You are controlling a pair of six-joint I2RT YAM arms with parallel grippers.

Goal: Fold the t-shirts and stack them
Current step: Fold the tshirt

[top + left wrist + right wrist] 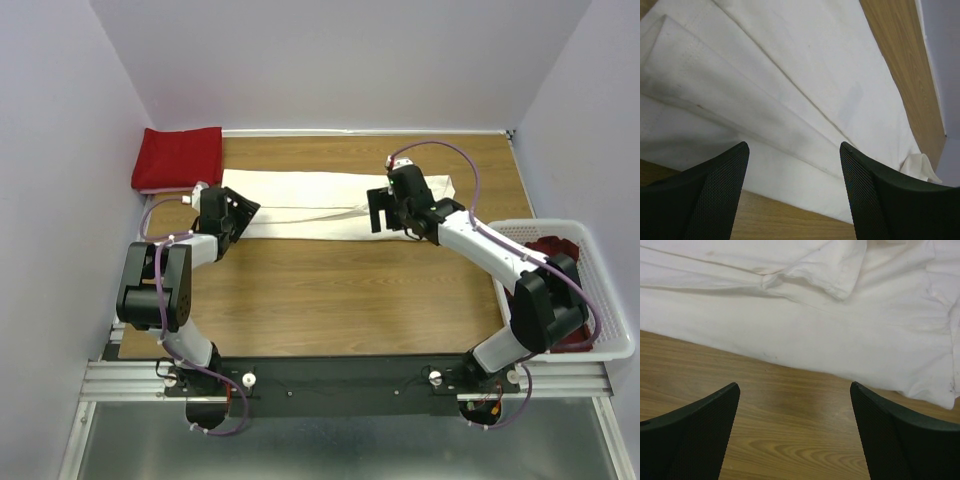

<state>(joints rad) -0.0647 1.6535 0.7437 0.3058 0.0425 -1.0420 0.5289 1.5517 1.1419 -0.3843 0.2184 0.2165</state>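
Currently, the white shirt (320,205) is lying as a long folded strip across the upper middle of the table (350,290). The left gripper (245,212) is standing over its left end and the right gripper (380,210) over its right part, both jaws spreading wide and gripping nothing. A folded red shirt (178,157) is sitting at the upper left.

**Operator A:** Overhead view: how do I read the light?

**Operator B:** I read it as even and diffuse, falling from above. The arms cast only soft, short shadows on the tabletop (330,280). The walls carry a lilac cast and lean outward toward the frame edges.

**Operator A:** And my wrist views?

**Operator B:** I see the cream-white t-shirt (805,75) bright, with grey shading in its folds. The left end effector (792,150) and right end effector (795,387) render near-black, their mesh barely legible. A pale sheen marks the wood in the right wrist view.
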